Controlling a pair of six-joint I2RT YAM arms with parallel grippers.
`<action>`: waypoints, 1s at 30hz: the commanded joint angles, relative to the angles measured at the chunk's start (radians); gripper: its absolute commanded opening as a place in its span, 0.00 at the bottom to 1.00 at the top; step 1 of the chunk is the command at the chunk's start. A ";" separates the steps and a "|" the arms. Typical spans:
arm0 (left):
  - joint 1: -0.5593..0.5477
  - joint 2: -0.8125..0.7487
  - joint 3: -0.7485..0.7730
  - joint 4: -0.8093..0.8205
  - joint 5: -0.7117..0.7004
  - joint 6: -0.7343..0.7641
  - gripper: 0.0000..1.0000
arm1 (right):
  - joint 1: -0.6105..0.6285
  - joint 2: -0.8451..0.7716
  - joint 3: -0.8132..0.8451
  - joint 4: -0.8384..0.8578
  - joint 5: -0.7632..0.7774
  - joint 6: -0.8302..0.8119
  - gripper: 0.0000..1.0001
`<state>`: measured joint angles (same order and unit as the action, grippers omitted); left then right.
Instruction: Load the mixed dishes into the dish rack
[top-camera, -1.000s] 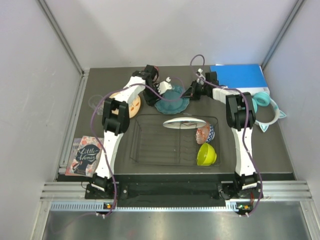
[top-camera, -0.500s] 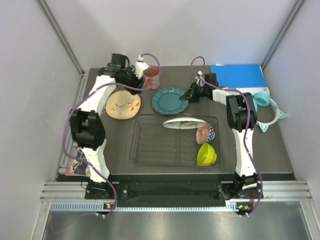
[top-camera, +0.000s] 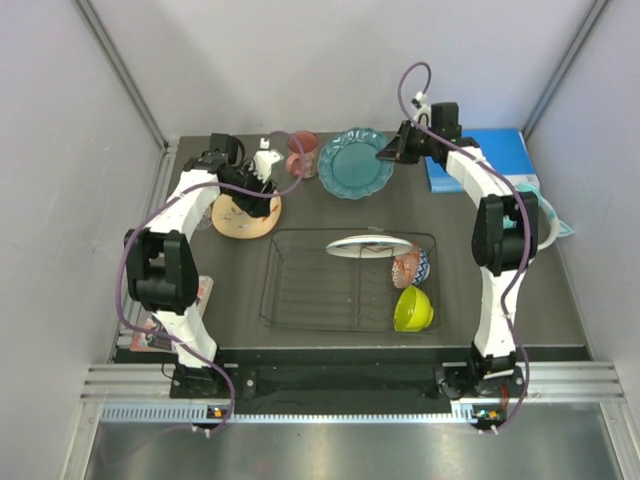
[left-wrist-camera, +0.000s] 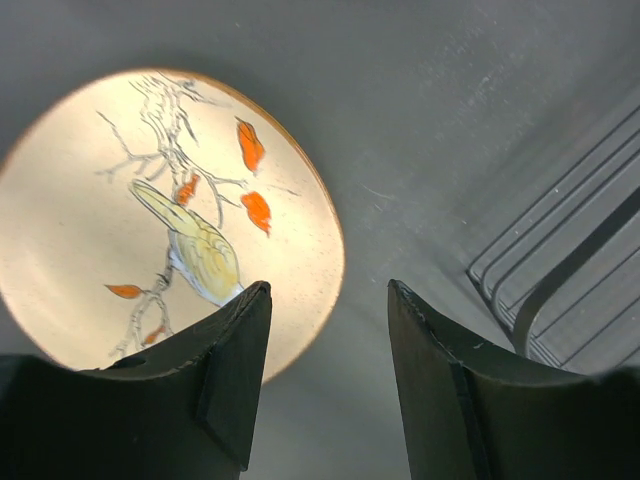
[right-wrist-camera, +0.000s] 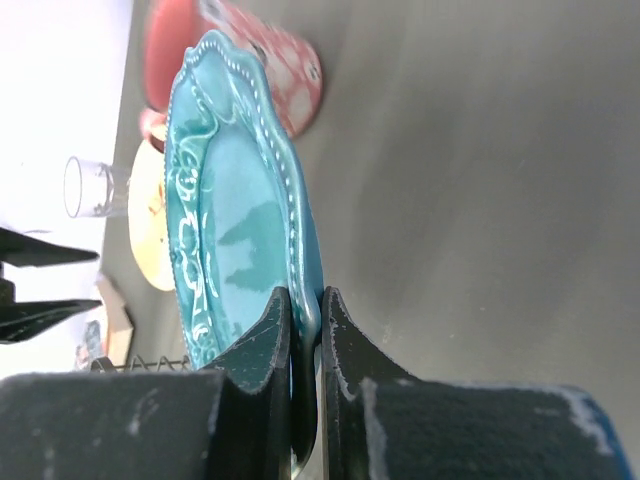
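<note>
My right gripper (top-camera: 393, 152) is shut on the rim of the teal scalloped plate (top-camera: 354, 163) and holds it tilted above the table's back; the wrist view shows the plate (right-wrist-camera: 225, 200) on edge between the jaws (right-wrist-camera: 305, 310). My left gripper (top-camera: 255, 195) is open and empty over the right edge of the cream-yellow floral plate (top-camera: 235, 218), which fills the left of the wrist view (left-wrist-camera: 150, 210), jaws (left-wrist-camera: 328, 300) apart. The pink-red mug (top-camera: 302, 153) stands behind. The black wire dish rack (top-camera: 300, 285) holds the white plate (top-camera: 368, 245), pink patterned bowl (top-camera: 408, 267) and lime-green bowl (top-camera: 413, 308). The clear glass (right-wrist-camera: 88, 186) shows at left.
A blue binder (top-camera: 500, 150) lies at the back right under my right arm, with teal headphones (top-camera: 545, 215) beside it. A book (top-camera: 160, 325) lies at the front left, partly hidden by my left arm. Rack wires (left-wrist-camera: 570, 270) are right of my left gripper.
My right gripper has lifted the teal plate off the table and carried it back. My left gripper has left the mug standing and moved up over the cream plate.
</note>
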<state>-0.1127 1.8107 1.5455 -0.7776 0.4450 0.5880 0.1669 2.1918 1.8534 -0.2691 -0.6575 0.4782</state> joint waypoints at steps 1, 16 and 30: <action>0.004 -0.090 -0.016 0.015 0.014 -0.027 0.55 | -0.012 -0.179 0.084 0.013 0.005 -0.073 0.00; 0.024 -0.166 -0.116 0.040 -0.012 -0.045 0.54 | -0.026 -0.587 -0.184 0.060 0.013 -0.099 0.00; 0.042 -0.251 -0.177 0.018 -0.029 -0.063 0.54 | 0.120 -1.164 -0.500 -0.082 0.182 -0.344 0.00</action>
<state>-0.0753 1.6173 1.3773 -0.7628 0.4171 0.5430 0.1997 1.1728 1.3628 -0.3790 -0.5365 0.2455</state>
